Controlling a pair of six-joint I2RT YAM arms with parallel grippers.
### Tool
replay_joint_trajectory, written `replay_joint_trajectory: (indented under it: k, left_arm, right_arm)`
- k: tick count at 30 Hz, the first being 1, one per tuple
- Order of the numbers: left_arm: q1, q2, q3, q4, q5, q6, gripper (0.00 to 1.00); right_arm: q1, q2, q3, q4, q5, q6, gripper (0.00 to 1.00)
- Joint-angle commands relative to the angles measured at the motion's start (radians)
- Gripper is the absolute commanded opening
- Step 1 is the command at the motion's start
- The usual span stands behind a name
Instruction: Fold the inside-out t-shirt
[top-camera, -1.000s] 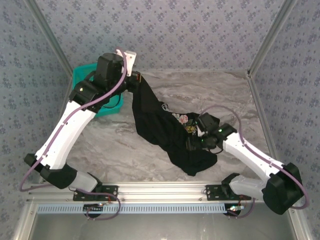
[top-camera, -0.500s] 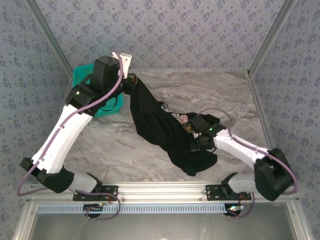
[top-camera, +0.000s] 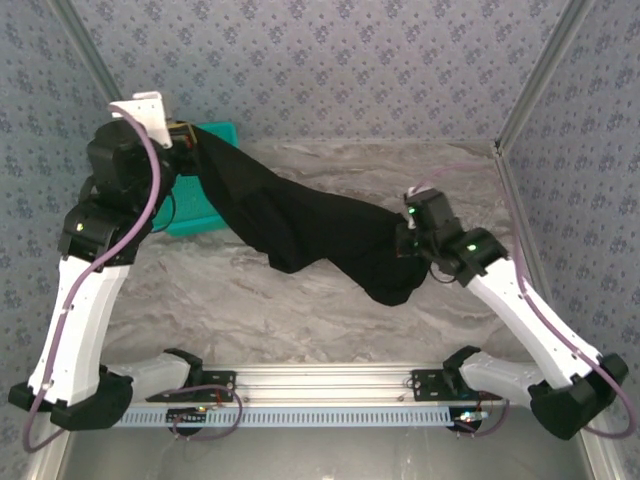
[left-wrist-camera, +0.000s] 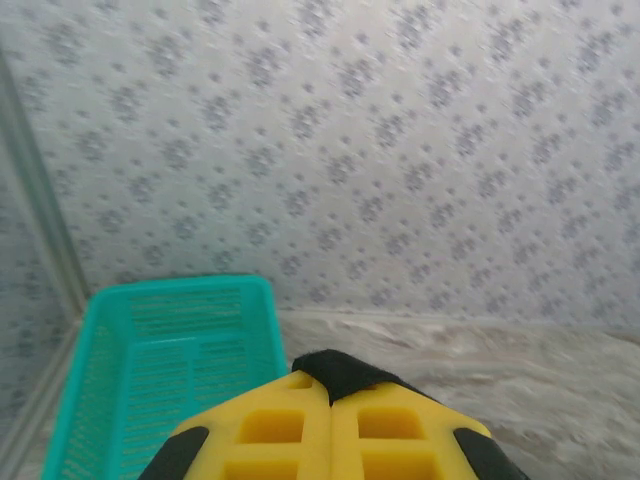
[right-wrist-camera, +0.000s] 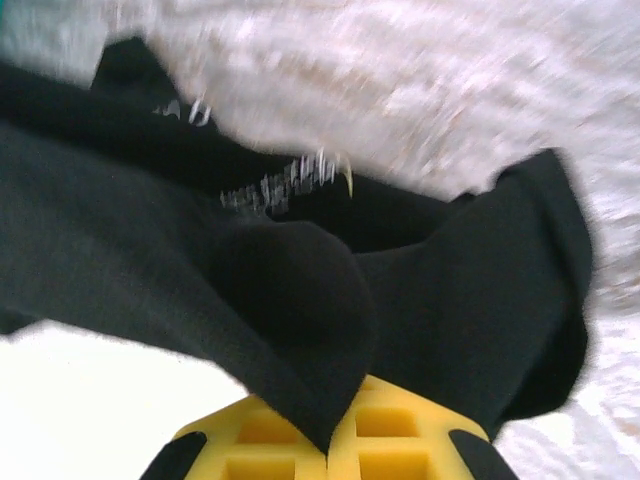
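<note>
The black t-shirt (top-camera: 300, 225) hangs stretched in the air between both arms, sagging toward the marble table. My left gripper (top-camera: 192, 142), raised high at the back left, is shut on one end of it; a black tuft of the t-shirt (left-wrist-camera: 345, 372) pokes out between its yellow fingers (left-wrist-camera: 275, 425). My right gripper (top-camera: 405, 240) at the right is shut on the other end, where the t-shirt (right-wrist-camera: 300, 290) is bunched and pinched between the yellow fingers (right-wrist-camera: 400, 430). A strip of pale print (right-wrist-camera: 285, 180) shows on a fold.
A teal mesh basket (top-camera: 205, 205) stands at the back left corner, just beneath the left gripper, and the basket (left-wrist-camera: 160, 370) also lies below in the left wrist view. Patterned walls enclose the marble table (top-camera: 300, 310) on three sides.
Both arms have lifted and pulled apart. The left gripper swung up and left, the right closed on the shirt and rose, so the shirt went from a heap to a stretched span.
</note>
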Motion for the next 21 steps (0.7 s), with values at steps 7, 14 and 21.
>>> replay_joint_trajectory:
  k: [7, 14, 21]
  left_arm:
    - [0.141, -0.123, -0.222, -0.114, -0.033, -0.006, 0.00]
    - [0.153, -0.199, -0.416, -0.096, 0.130, -0.089, 0.00]
    - [0.153, -0.228, -0.474, -0.099, 0.206, -0.115, 0.00]
  right_arm:
    - [0.311, 0.120, -0.262, 0.186, -0.367, 0.085, 0.43]
    - [0.060, 0.075, -0.231, 0.115, -0.300, 0.048, 0.54]
    - [0.034, 0.161, -0.306, 0.251, -0.432, 0.138, 0.59]
